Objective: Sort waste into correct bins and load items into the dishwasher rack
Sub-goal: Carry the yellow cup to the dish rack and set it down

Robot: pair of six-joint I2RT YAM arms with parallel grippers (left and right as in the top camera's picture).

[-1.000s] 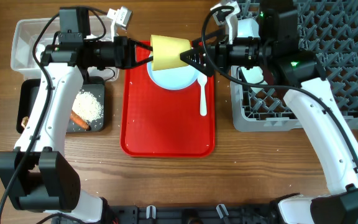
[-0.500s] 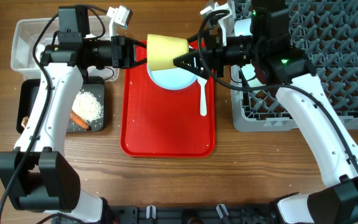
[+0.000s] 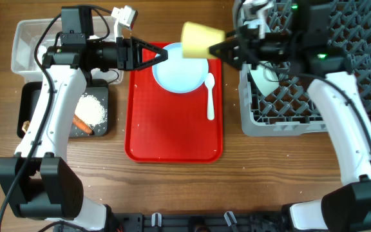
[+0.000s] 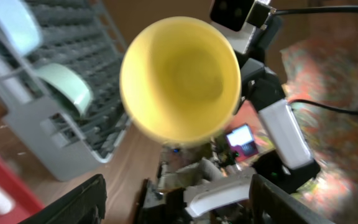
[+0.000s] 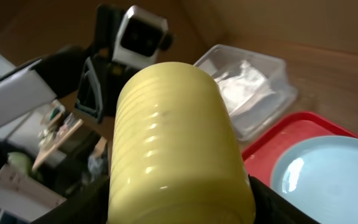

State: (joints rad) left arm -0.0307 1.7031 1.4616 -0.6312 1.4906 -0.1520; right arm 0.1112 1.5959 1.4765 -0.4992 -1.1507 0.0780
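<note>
Overhead, far left: clear tub (image 3: 31, 48), right end hidden under the left arm (image 3: 57, 96). Holds a crumpled tissue (image 5: 244, 93), plain only from the right wrist view. Just below, black tray (image 3: 29, 103), partly covered by the same arm. Holds rice (image 3: 92, 109), a carrot (image 3: 82, 124) and, at the left edge, a brown lump (image 3: 26, 126), hard to make out.

Next, left gripper (image 3: 160, 54): empty, fingers spread wide, over the upper left edge of the red tray (image 3: 172, 135), close beside the plate (image 3: 179, 72). On the upper half of that tray, the plate, upper right rim covered by the yellow cup (image 3: 195, 40); just right of the plate, the spoon (image 3: 210, 96), bowl end up. Lower half of the red tray bare.

Cup sideways in the air over the tray's top right corner, mouth facing left, pinched near its narrow end by the right gripper (image 3: 219, 46); blurred in the left wrist view.

At right, rack (image 3: 314, 116), cut off by the top and right edges. Holds a bowl (image 3: 263, 80) in its left part, half hidden by the right arm (image 3: 340, 109); second bowl (image 4: 11, 28) cut off at the left wrist view's corner. Bare wood along the table (image 3: 263, 167) front.
</note>
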